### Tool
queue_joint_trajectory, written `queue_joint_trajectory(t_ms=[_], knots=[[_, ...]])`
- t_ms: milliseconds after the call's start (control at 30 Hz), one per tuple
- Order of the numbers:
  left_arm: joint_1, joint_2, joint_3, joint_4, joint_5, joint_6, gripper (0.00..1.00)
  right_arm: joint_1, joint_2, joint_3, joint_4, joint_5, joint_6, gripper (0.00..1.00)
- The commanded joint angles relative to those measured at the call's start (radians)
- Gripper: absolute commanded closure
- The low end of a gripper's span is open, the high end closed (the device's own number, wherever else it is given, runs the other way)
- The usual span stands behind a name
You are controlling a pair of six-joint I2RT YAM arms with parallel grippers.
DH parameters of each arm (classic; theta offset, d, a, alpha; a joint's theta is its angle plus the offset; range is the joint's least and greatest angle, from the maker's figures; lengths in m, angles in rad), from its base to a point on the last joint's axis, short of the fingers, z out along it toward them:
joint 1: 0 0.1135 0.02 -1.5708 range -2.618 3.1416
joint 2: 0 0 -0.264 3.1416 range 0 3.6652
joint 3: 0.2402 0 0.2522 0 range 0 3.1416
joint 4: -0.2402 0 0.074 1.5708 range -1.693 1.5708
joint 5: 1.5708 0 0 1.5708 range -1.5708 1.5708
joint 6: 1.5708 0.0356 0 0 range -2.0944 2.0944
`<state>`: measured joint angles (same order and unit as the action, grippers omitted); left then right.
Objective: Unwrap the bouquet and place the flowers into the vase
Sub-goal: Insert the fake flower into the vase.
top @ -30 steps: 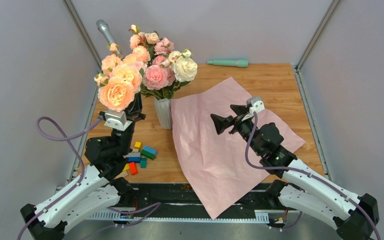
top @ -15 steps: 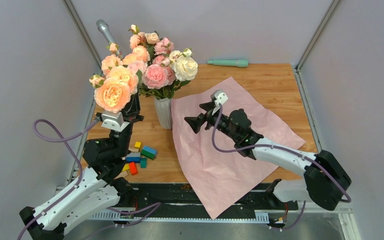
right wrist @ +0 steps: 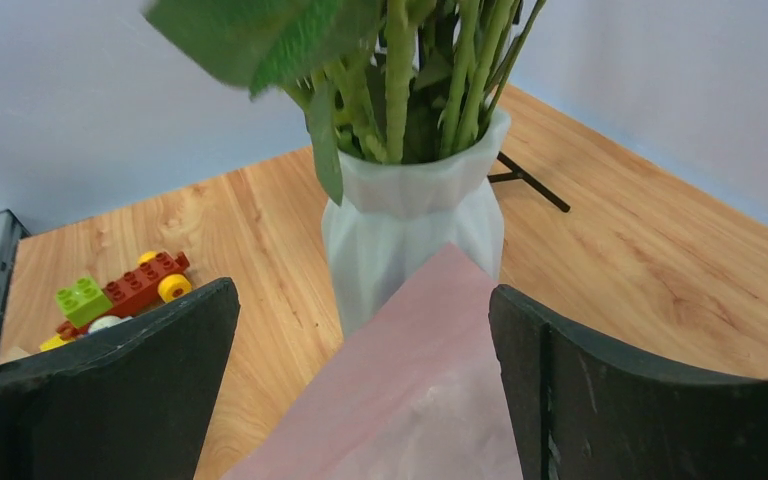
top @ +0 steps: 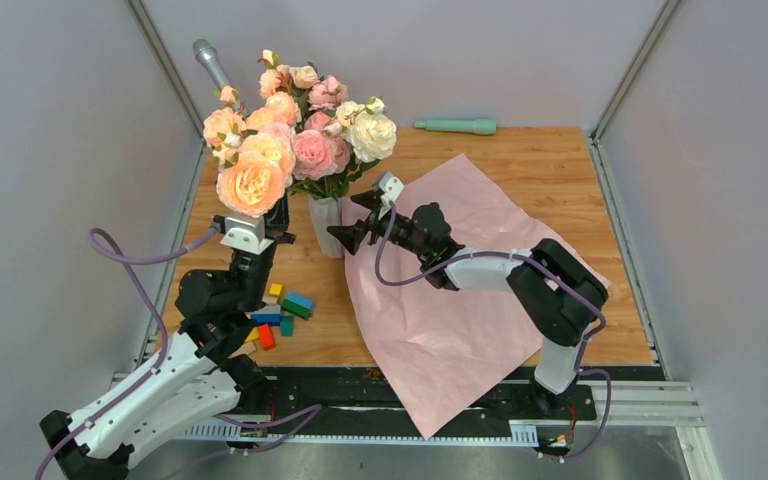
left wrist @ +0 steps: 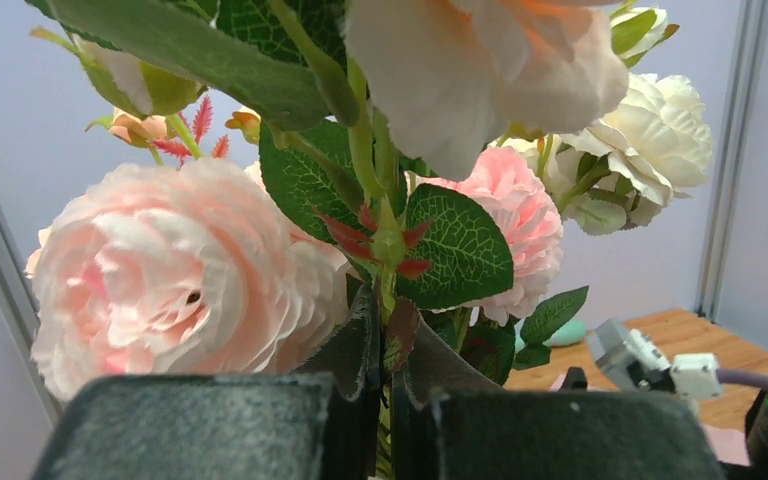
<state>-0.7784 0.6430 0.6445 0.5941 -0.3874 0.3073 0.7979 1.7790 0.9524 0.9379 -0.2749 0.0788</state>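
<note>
The vase (top: 327, 225) stands on the worktop (top: 550, 170) with the flowers (top: 312, 152), white and pale pink roses, already upright in it. The wrapping paper (top: 460, 290) lies spread open just right of the vase, so the unwrapping looks done.

The left pincer (top: 272, 212) is up-left of the vase, clamped on the peach bunch (top: 250, 185). It holds the bunch upright and high, probably so the stems clear the blooms already standing there. The right pincer (top: 340, 238) sits low just beside the vase on its right, jaws wide apart and holding nothing. My guess is that it is there to steady the narrow vase, which would tip easily under a crowded top. The toy blocks (top: 282, 308) lie on the near-left side of the vase, clear of both arms.

From above, the layout is plain, but blooms hide the left jaws. The left wrist camera shows that pincer (left wrist: 385, 400) pressed together on the green stalk of the peach bunch (left wrist: 385, 250). The right wrist camera shows its pincer (right wrist: 362, 295) framing the vase (right wrist: 410, 215), whose neck is packed with stems. It also shows a corner of the paper (right wrist: 410, 400) lapping at the vase's base, with the blocks (right wrist: 125, 290) beyond to the left
</note>
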Motion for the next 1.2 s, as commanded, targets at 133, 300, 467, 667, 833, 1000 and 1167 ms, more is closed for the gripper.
queue_joint_trajectory(t_ms=[133, 300, 467, 667, 833, 1000, 1167], knots=[[-0.001, 0.006, 0.0, -0.036, -0.022, -0.029, 1.0, 0.007, 0.13, 0.123, 0.136, -0.032, -0.099, 0.02], [-0.001, 0.004, -0.007, -0.039, -0.015, -0.048, 1.0, 0.007, 0.184, 0.166, 0.116, -0.035, -0.14, 0.02], [-0.001, -0.001, -0.012, -0.045, -0.009, -0.059, 1.0, 0.009, 0.226, 0.208, 0.095, -0.046, -0.149, 0.03], [-0.001, -0.004, -0.015, -0.05, -0.002, -0.069, 1.0, 0.015, 0.27, 0.279, 0.021, -0.081, -0.157, 0.07], [-0.002, -0.007, -0.016, -0.056, 0.0, -0.076, 1.0, 0.017, 0.289, 0.305, -0.014, -0.087, -0.155, 0.17], [-0.001, -0.005, -0.023, -0.055, 0.003, -0.084, 1.0, 0.019, 0.296, 0.315, -0.057, -0.097, -0.159, 0.35], [-0.001, 0.018, -0.03, -0.05, 0.002, -0.1, 1.0, 0.018, 0.297, 0.321, -0.105, -0.106, -0.163, 0.52]])
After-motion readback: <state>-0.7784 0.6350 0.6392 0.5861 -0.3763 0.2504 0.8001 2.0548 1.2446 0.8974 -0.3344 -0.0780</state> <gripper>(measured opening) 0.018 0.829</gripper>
